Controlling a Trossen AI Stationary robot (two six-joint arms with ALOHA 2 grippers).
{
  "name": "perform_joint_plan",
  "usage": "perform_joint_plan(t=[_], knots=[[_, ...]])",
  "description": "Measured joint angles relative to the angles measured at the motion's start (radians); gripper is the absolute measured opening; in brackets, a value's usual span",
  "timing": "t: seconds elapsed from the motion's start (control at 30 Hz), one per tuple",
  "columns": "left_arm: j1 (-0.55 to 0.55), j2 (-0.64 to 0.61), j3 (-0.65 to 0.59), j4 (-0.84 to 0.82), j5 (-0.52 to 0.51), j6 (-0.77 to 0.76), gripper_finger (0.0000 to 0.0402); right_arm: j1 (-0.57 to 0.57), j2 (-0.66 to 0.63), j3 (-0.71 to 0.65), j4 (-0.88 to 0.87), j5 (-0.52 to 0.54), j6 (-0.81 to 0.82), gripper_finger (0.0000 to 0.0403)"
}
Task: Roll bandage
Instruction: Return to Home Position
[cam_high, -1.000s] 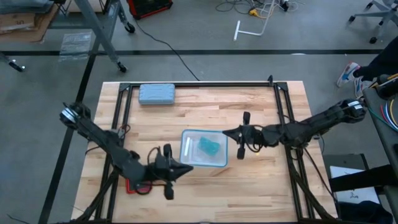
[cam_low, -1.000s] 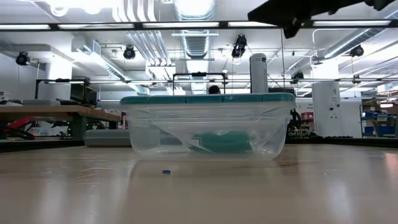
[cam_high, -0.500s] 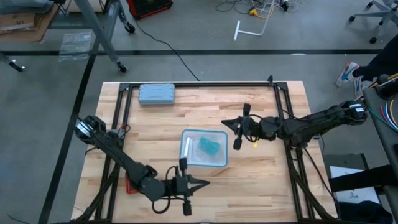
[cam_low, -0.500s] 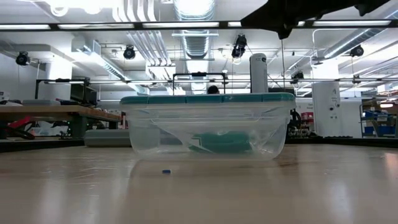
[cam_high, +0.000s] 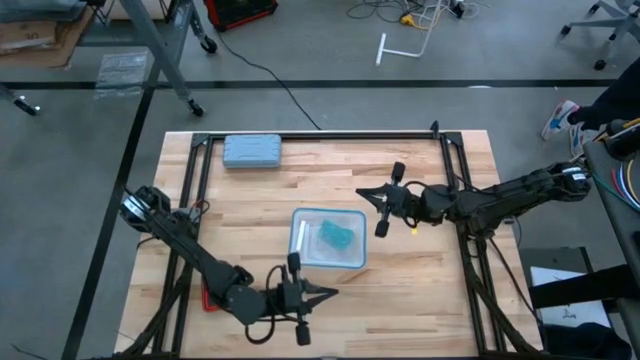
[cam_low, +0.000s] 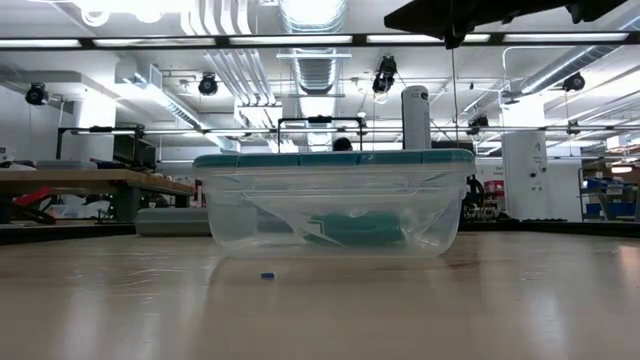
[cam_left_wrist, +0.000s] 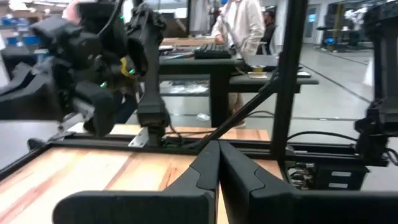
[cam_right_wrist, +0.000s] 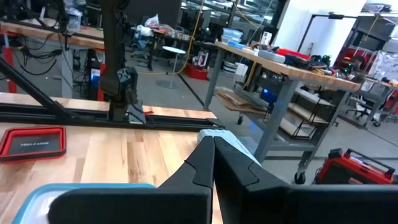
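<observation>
1. From above, we see the bandage (cam_high: 336, 237), a soft teal lump, in the clear box (cam_high: 300, 222) on the desk (cam_high: 420, 290); the low view adds crinkled film (cam_low: 290, 222) around it and a teal lid (cam_low: 330, 158).
2. The left tool (cam_high: 332, 292) hangs by the desk's near edge, the right tool (cam_high: 361, 192) beside the box; wrist views show both pressed together.
3. The low view crops the arms.

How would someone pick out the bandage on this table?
Find the wooden table; near its middle sits a clear lidded container. The bandage is the teal lump inside it, unlike the hard grey-blue case at the far left corner.
</observation>
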Motion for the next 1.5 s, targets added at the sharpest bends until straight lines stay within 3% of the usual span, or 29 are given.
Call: perform_joint_plan(t=[0.3,0.5,0.63,0.7,0.83,0.93,1.1,1.23,1.37,1.5], knots=[[0.015,0.0,-0.013,0.002,-0.051,0.016,0.0,0.0,0.0,0.0,-0.082,0.0,0.101,0.0],[0.015,-0.001,-0.013,0.0,-0.204,0.049,0.0,0.003,0.0,0.0,-0.22,0.0,0.204,0.0],[-0.002,-0.056,-0.016,-0.014,-0.429,0.015,0.0,0.012,-0.014,0.0,-0.318,-0.001,0.304,0.0],[-0.011,-0.124,-0.02,-0.039,-0.379,0.073,0.0,0.028,-0.034,0.0,-0.339,-0.008,0.326,0.0],[0.01,-0.269,-0.045,-0.166,0.02,0.096,0.0,0.048,-0.079,0.001,-0.297,-0.2,0.324,0.0],[0.052,-0.363,-0.082,-0.272,0.211,0.1,0.0,0.049,-0.104,0.035,-0.267,-0.345,0.322,0.0],[0.067,-0.472,-0.171,-0.3,0.212,0.084,0.0,0.049,-0.118,0.096,-0.288,-0.366,0.319,0.0],[0.067,-0.486,-0.255,-0.286,0.209,0.127,0.0003,0.051,-0.118,0.11,-0.288,-0.366,0.374,0.0],[0.076,-0.478,-0.312,-0.068,0.209,0.13,0.0006,0.051,-0.118,0.116,-0.289,-0.366,0.403,0.0],[0.078,-0.47,-0.349,-0.049,0.206,0.151,0.0005,0.051,-0.117,0.119,-0.285,-0.358,0.509,0.0]])
